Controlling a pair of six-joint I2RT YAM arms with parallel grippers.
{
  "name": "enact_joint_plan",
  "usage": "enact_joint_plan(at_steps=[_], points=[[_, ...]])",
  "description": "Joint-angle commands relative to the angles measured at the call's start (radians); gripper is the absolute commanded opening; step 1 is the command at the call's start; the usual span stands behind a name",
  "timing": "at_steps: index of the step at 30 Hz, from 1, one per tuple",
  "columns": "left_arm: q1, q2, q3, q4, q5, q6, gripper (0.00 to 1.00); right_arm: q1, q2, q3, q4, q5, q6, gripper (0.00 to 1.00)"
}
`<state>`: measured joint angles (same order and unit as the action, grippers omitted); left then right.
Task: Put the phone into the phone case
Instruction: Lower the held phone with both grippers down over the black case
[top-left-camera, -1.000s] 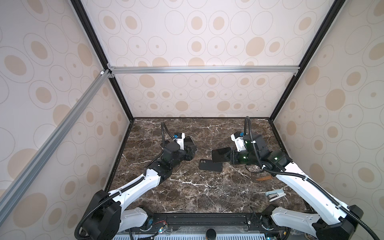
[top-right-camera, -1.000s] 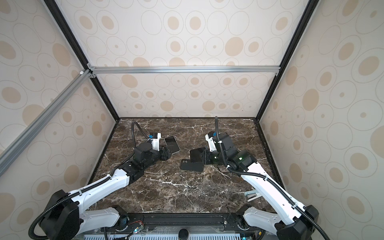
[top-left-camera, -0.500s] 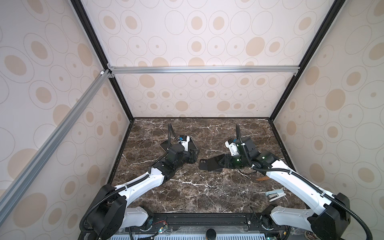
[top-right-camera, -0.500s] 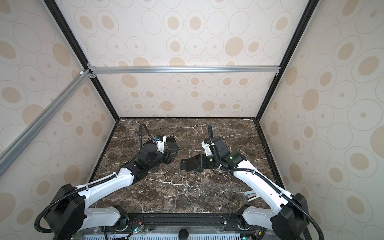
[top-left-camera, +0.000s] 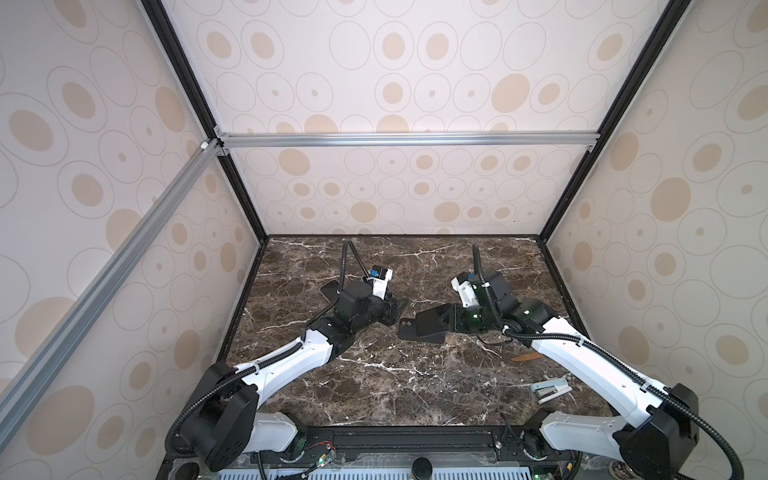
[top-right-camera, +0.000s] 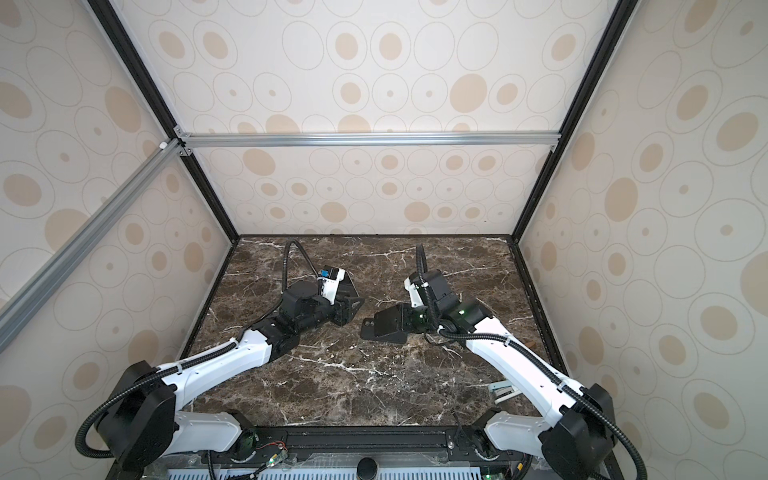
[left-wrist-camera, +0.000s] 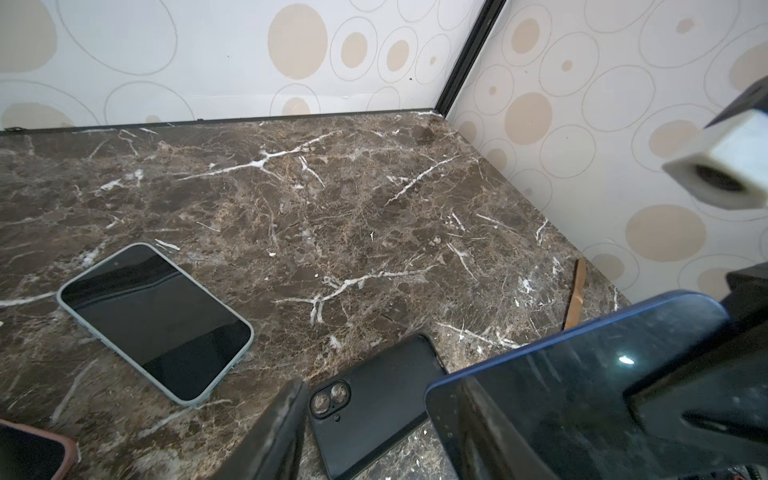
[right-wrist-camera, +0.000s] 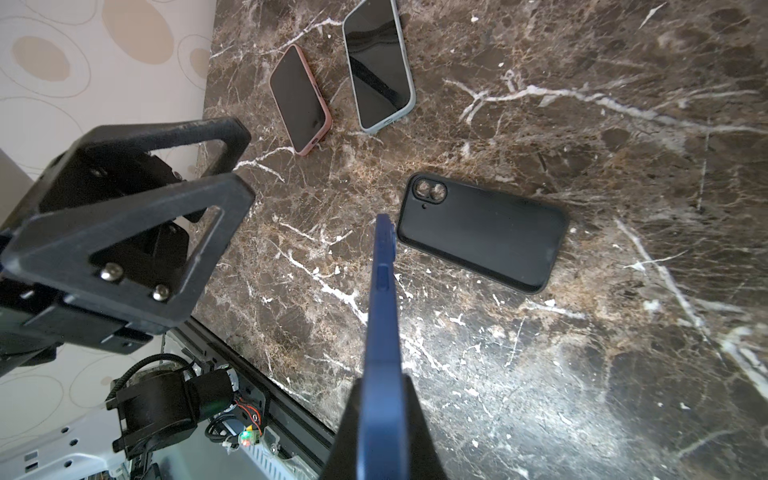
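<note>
While the right hand (right-wrist-camera: 380, 415) is clenched on the blue phone (right-wrist-camera: 382, 291), pinching its flat faces near one end, nothing sits inside the black case (right-wrist-camera: 482, 232) yet. That case lies flat near the middle of the table (right-wrist-camera: 602, 374). The phone hangs just above and beside it, edge-on in the right wrist view and apart from it as far as we can tell. We can see the case lies back-up, since the lens ring stands proud. So it wants turning over before the phone can be pressed in.

The left hand (right-wrist-camera: 241, 166) is spread and empty, close to the case's lens end. We judge the task early: the phone is lifted, and all the seating is left.

Against a second ago, the phone has dropped lower and nearer the case, and the left hand has slid in toward it. A pink phone (right-wrist-camera: 301, 99) and a grey-blue phone (right-wrist-camera: 378, 62) lie side by side farther off.
</note>
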<state>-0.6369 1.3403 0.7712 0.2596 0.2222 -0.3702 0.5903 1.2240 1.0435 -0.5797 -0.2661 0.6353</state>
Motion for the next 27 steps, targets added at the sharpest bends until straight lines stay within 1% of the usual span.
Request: enact_joint_plan(at_steps=[1, 4, 6, 13, 19, 26, 27], points=[[0.000, 0.010, 0.001, 0.008, 0.006, 0.026, 0.58, -0.004, 0.013, 0.006, 0.030, 0.019, 0.033, 0.00], [0.004, 0.019, -0.013, 0.012, -0.001, -0.001, 0.58, -0.003, 0.038, -0.014, 0.064, 0.018, 0.058, 0.00], [0.009, 0.034, -0.013, 0.014, 0.017, -0.024, 0.58, -0.003, 0.064, -0.017, 0.088, 0.001, 0.068, 0.00], [0.032, 0.102, -0.010, 0.016, 0.032, -0.095, 0.58, -0.003, 0.154, -0.001, 0.135, -0.049, 0.058, 0.00], [0.046, 0.177, 0.001, 0.016, 0.045, -0.139, 0.56, -0.003, 0.186, -0.037, 0.225, -0.022, 0.078, 0.00], [0.067, 0.261, 0.007, 0.015, 0.082, -0.207, 0.55, -0.011, 0.258, -0.032, 0.284, -0.045, 0.089, 0.00], [0.071, 0.271, 0.008, 0.040, 0.089, -0.215, 0.55, -0.014, 0.264, -0.032, 0.292, -0.050, 0.089, 0.00]])
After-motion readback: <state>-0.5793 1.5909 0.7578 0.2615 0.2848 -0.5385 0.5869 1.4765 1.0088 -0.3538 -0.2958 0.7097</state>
